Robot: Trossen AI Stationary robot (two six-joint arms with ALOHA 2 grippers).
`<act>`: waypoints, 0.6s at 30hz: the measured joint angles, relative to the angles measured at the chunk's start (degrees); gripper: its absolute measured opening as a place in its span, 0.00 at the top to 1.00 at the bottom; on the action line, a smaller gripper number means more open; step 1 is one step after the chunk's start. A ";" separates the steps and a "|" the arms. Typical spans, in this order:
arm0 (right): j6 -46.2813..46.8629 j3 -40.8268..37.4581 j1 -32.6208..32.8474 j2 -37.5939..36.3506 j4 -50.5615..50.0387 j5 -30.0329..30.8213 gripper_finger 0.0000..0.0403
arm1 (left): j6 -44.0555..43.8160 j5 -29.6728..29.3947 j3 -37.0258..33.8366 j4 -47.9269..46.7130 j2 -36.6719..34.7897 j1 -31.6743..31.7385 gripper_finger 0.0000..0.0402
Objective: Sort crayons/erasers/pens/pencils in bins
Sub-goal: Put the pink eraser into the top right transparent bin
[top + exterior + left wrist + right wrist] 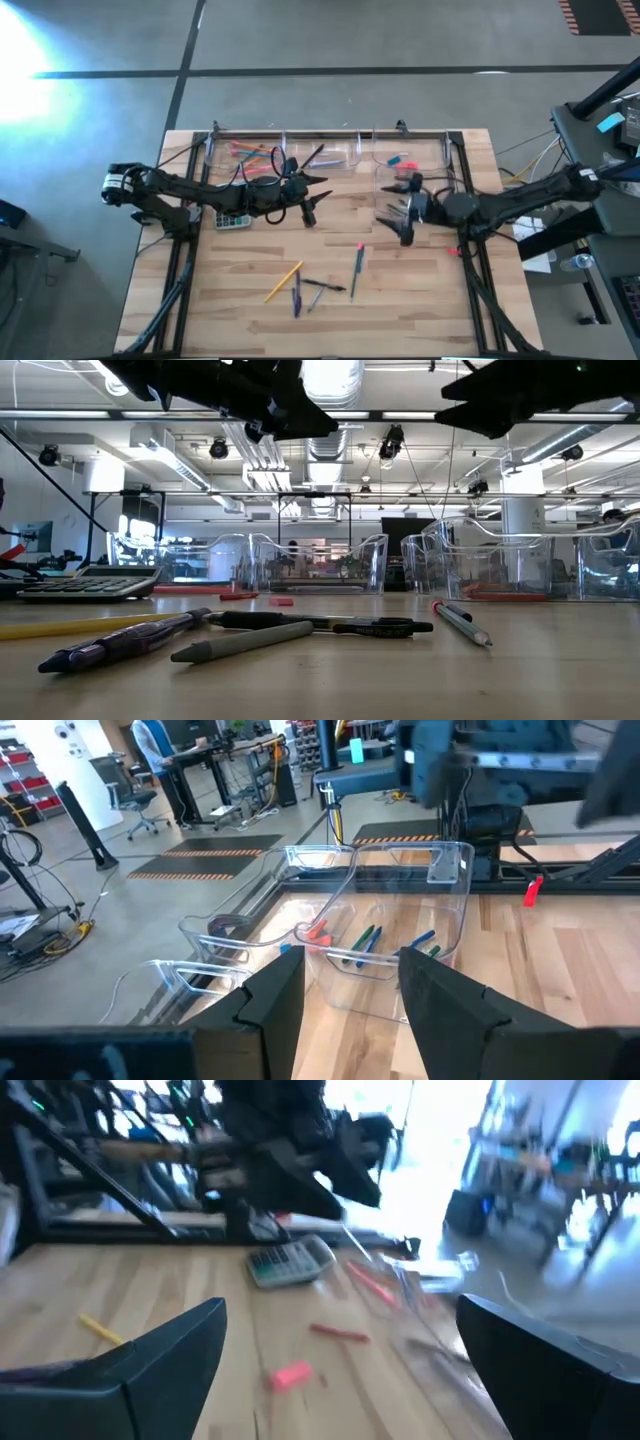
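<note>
Clear bins stand in a row along the table's far edge. One holds orange and pink sticks; another holds green, blue and red sticks. Loose on the near half lie a yellow pencil, a purple pen, a grey pen, a black pen and a red-tipped stick. A pink eraser lies flat on the wood. My left gripper hovers open near the left bins, holding nothing. My right gripper hovers wide open near the right bins, holding nothing.
A grey calculator lies on the table under my left arm. A small red piece lies by the table's right rail. Bare wood shows at the near right. Desks and people show in the room beyond.
</note>
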 joint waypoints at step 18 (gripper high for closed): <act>-10.36 -9.26 10.78 1.02 17.41 0.52 0.05 | -12.49 3.96 2.24 -27.35 0.30 -0.13 0.63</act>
